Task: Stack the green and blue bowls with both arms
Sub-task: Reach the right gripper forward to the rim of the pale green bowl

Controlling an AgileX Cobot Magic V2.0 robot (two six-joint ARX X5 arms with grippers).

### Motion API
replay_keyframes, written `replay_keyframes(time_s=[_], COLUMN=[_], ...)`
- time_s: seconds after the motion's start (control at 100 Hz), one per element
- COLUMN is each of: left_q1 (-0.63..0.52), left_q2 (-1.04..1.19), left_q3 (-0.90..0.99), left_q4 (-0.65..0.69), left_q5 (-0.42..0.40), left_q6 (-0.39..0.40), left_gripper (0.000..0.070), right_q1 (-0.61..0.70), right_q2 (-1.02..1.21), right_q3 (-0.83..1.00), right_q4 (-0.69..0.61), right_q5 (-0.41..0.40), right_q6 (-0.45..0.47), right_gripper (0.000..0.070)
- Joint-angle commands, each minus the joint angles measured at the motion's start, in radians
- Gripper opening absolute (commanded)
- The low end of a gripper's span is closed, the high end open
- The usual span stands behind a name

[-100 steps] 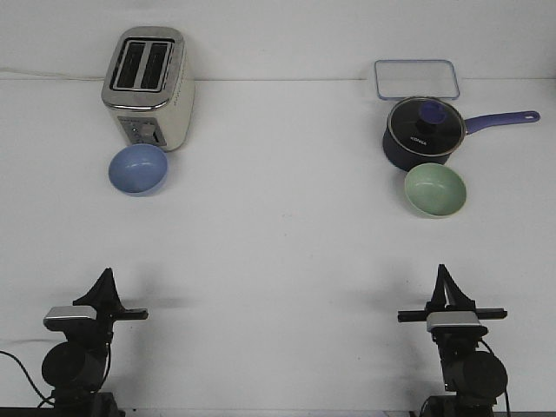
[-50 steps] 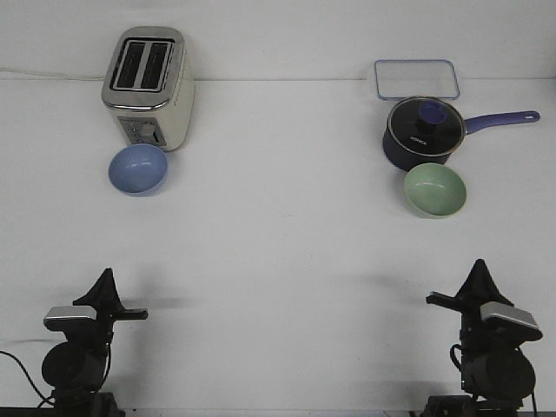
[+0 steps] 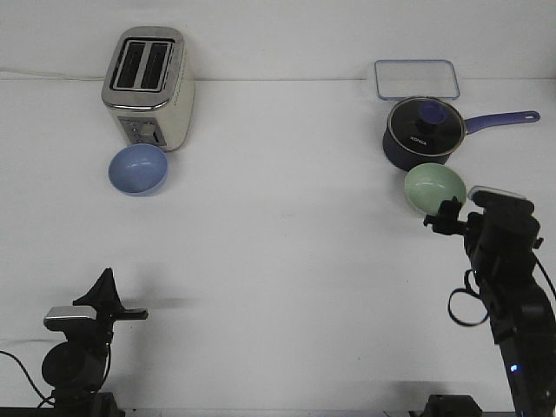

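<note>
Green bowl (image 3: 434, 188) right of centre on the white table (image 3: 278, 252), blue bowl (image 3: 138, 168) far off on the left; both upright and unstacked.

The green bowl sits just in front of the dark lidded saucepan (image 3: 421, 132), its near-right rim partly covered by the right arm; the right claw (image 3: 450, 215) hangs at that rim, its opening not discernible from this angle, nothing seen in its grip; the blue bowl lies just in front of the toaster (image 3: 148, 85), close to its base; a clear lid (image 3: 416, 78) rests behind the saucepan near the table's far edge; broad bare table spreads between the bowls; the left claw (image 3: 105, 282) points level, forward over the table, at the near-left edge, apparently closed and empty.
</note>
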Motion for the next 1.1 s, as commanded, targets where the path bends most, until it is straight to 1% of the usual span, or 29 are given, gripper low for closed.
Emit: replay_keyframes(time_s=[0.0,0.07,0.21,0.28,0.32,0.45,0.57,0.7,0.81,0.94,0.97,1.0,1.03,1.09], left_q1=[0.001,0.001,0.001,0.001,0.001,0.001,0.001,0.001,0.001,0.001,0.001,0.001,0.001,0.001], left_q2=[-0.002,-0.002,-0.002,-0.002,-0.002,-0.002,-0.002,-0.002,-0.002,-0.002,-0.002,-0.002,-0.002,-0.002], left_q3=[-0.019,-0.019,-0.019,-0.019,-0.019,-0.019,-0.019,-0.019,-0.019,-0.019,-0.019,-0.019,-0.019,-0.019], left_q4=[0.015,0.015,0.015,0.015,0.015,0.015,0.015,0.015,0.015,0.016,0.016,0.016,0.016,0.016], left_q5=[0.000,0.000,0.000,0.000,0.000,0.000,0.000,0.000,0.000,0.000,0.000,0.000,0.000,0.000], left_q6=[-0.002,-0.002,-0.002,-0.002,-0.002,-0.002,-0.002,-0.002,-0.002,-0.002,-0.002,-0.002,-0.002,-0.002], left_gripper=[0.0014,0.0014,0.0014,0.0014,0.0014,0.0014,0.0014,0.0014,0.0014,0.0014,0.0014,0.0014,0.0014,0.0014], right_q1=[-0.018,-0.057,-0.152,-0.183,-0.197,-0.229,-0.240,-0.245,-0.248,-0.250,-0.250,-0.250,-0.250,-0.250], right_q2=[0.087,0.188,0.406,0.509,0.565,0.713,0.815,0.890,0.938,0.977,0.983,0.989,0.992,0.992], right_q3=[0.060,0.118,0.249,0.315,0.351,0.443,0.500,0.526,0.528,0.528,0.528,0.528,0.528,0.528], right_q4=[-0.001,-0.013,-0.087,-0.121,-0.136,-0.160,-0.169,-0.160,-0.153,-0.153,-0.153,-0.153,-0.153,-0.156], right_q5=[-0.025,-0.061,-0.181,-0.211,-0.227,-0.253,-0.254,-0.279,-0.285,-0.336,-0.338,-0.346,-0.352,-0.362], right_q6=[-0.021,-0.019,0.000,-0.001,-0.002,-0.010,-0.017,-0.030,-0.034,-0.039,-0.039,-0.042,-0.046,-0.047], right_gripper=[0.0532,0.0532,0.0532,0.0568,0.0576,0.0576,0.0576,0.0575,0.0575,0.0569,0.0541,0.0484,0.0401,0.0210])
